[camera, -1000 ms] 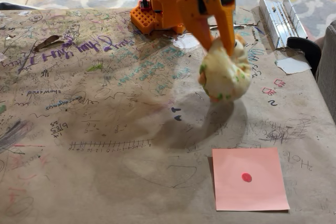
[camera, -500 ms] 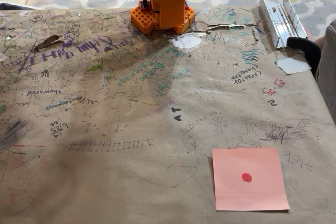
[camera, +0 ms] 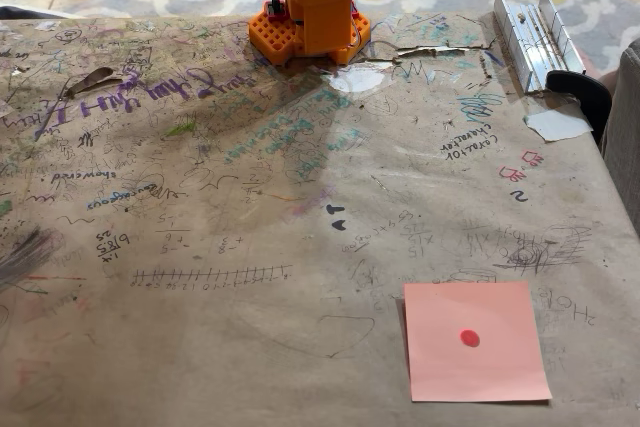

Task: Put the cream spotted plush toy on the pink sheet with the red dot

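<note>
The pink sheet with the red dot (camera: 476,340) lies flat near the table's front right, and nothing rests on it. The red dot (camera: 468,338) sits at its centre. The arm's orange base (camera: 312,7) stands at the table's far edge, top centre, and the arm rises past the picture's top edge. The cream spotted plush toy is out of view.
Scribbled brown paper (camera: 200,247) covers the table. A metal rail (camera: 532,35) and a black clamp (camera: 580,87) sit at the far right. A white paper scrap (camera: 557,125) lies below them, another (camera: 357,79) lies before the base, and a dried leaf (camera: 88,80) lies far left.
A second ago the gripper held the plush toy above the table's right middle. Arm and toy then rose out of the picture's top. Since half a second ago only shadows have shifted.
</note>
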